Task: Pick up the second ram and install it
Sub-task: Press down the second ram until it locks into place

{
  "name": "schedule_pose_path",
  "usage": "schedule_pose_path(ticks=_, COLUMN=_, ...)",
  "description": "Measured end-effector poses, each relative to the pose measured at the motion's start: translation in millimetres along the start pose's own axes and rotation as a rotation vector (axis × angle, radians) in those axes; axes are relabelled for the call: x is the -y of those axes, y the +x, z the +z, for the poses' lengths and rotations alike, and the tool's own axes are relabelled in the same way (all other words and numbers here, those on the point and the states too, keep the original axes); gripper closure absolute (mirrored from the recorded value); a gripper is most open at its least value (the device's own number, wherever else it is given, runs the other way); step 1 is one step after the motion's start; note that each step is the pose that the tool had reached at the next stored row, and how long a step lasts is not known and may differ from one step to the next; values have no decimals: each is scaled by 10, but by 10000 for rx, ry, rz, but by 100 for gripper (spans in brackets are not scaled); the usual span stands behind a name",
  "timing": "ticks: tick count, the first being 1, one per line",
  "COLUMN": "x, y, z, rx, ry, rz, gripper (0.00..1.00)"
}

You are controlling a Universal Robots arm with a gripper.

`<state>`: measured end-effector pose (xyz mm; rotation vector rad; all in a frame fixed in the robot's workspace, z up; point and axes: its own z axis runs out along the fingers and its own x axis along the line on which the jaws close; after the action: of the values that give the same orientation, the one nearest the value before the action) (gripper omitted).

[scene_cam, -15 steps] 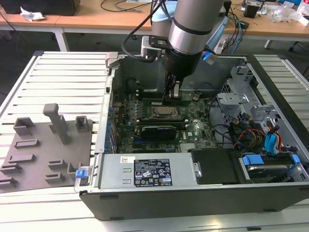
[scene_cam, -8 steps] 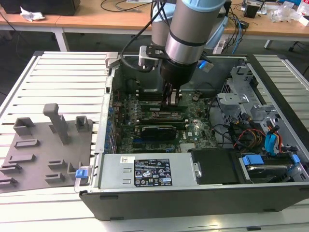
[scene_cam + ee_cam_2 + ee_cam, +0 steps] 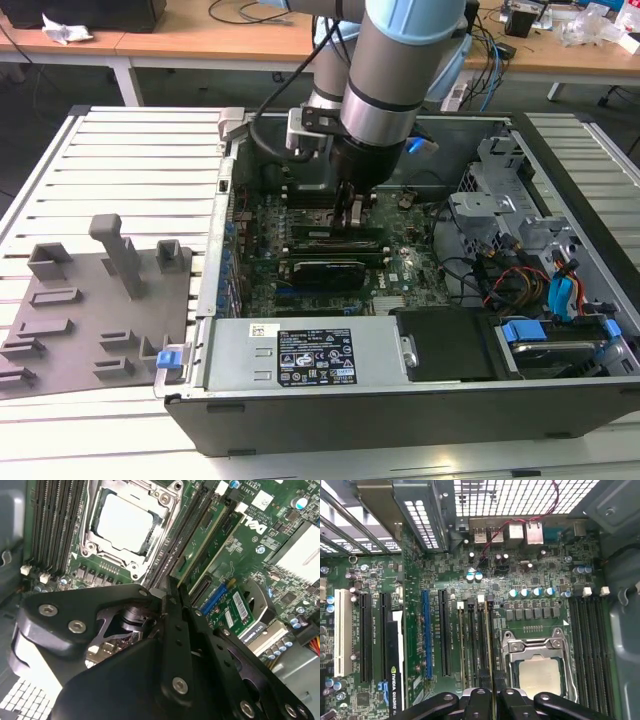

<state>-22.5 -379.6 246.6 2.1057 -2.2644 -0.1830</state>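
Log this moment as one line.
gripper: over memory slots beside CPU socket | second ram: between fingers, at slot | seating: cannot tell

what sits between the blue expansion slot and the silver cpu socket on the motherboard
In the first wrist view, between the blue expansion slot and the silver CPU socket: a black slot and memory slots.

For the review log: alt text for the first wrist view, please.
The gripper holds the ram on edge at a memory slot beside the CPU socket on the green motherboard. More slots lie beyond the socket.
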Motion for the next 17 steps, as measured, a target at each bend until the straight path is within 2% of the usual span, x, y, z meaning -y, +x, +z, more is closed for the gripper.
schedule_pose_path(ticks=7, x=17, y=6, z=129, rx=-7, ry=9, rz=156, gripper=86)
schedule_pose_path(ticks=12, x=21, y=9, z=159, rx=-35, ry=11, rz=159, gripper=86)
schedule_pose_path(ticks=17, x=21, y=17, z=157, rx=-38, ry=25, rz=160, gripper=86)
